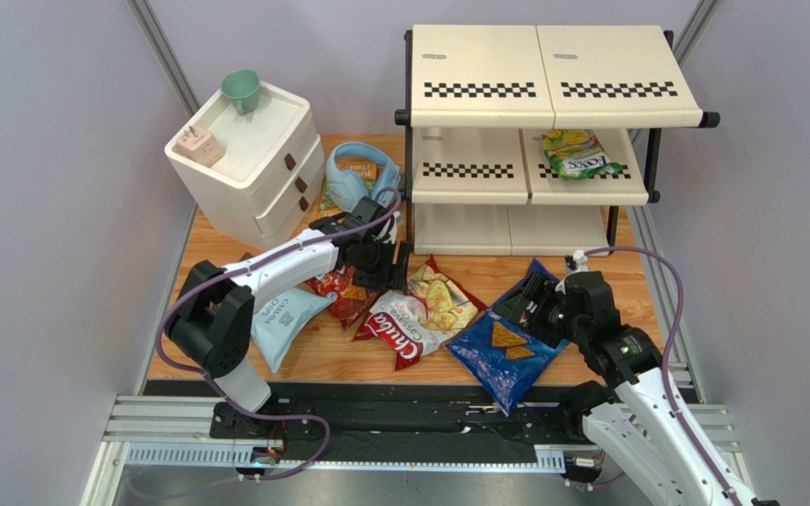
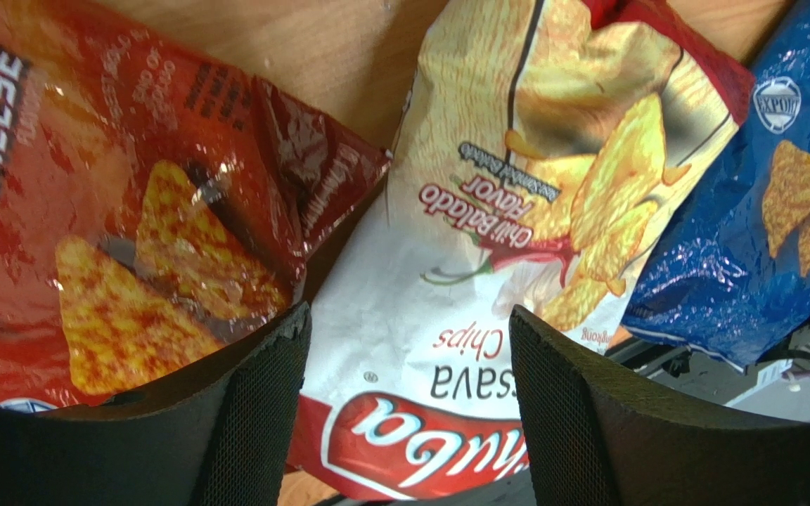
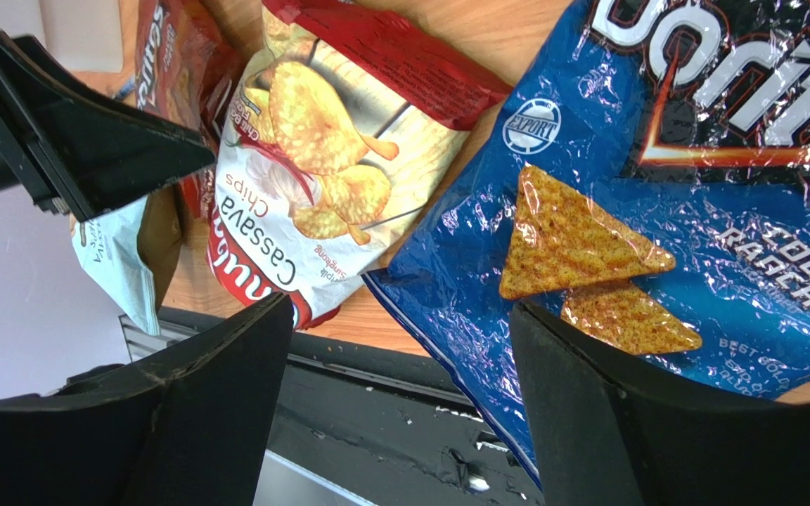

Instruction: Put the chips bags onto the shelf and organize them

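top external: left claw [image 1: 388, 272] partly hides red bag [image 1: 340, 300].

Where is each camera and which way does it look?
Top: high behind the arms, looking down on table and shelf; both arms show.
Left wrist: on the left arm, looking down at red Doritos bag and white-and-red bag; left pincer shows.
Right wrist: on the right arm, looking down at blue Doritos bag; right pincer shows.
Shared: both wrists see the white-and-red bag.
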Robot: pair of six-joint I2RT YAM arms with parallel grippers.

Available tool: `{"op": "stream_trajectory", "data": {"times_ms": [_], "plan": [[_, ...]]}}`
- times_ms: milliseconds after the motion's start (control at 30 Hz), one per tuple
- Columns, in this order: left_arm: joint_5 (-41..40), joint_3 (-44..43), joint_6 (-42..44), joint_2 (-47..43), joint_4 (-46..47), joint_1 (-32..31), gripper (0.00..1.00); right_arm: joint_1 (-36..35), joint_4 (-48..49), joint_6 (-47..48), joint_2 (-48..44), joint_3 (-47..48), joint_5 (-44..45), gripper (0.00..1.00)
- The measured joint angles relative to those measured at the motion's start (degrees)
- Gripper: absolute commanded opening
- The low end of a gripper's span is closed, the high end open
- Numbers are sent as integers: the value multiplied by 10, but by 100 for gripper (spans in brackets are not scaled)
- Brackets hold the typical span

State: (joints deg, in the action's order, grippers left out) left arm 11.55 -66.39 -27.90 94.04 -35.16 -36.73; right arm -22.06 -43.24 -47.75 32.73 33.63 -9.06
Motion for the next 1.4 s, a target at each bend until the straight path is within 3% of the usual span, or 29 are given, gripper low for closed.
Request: {"op": "stream_trajectory", "data": {"times_ms": [367,700,767,800,867,900,933,1100,1400], "plan": [[49,-35,34,83,21,7,74,-3,-3,0,-9,-3,7,80],[107,59,23,73,91,-1,70,-3,-2,-7,-2,-17,10,80],[118,73,10,66,109,-7,64,-3,-2,-8,1,-22,10,79],[120,76,8,64,112,-10,54,-3,-2,-9,3,-24,10,79],[129,86,-7,58,129,-12,44,-3,-2,-9,5,-27,10,79],[139,94,-17,52,142,-12,23,-3,-2,-9,7,-27,10,79],[147,99,-26,47,154,-12,10,-3,-2,-10,8,-27,10,79],[179,114,-71,21,204,-12,0,-3,-2,-15,9,-27,11,80],[209,127,-156,-60,267,-14,0,-3,-7,-33,-1,-28,21,81]]}}
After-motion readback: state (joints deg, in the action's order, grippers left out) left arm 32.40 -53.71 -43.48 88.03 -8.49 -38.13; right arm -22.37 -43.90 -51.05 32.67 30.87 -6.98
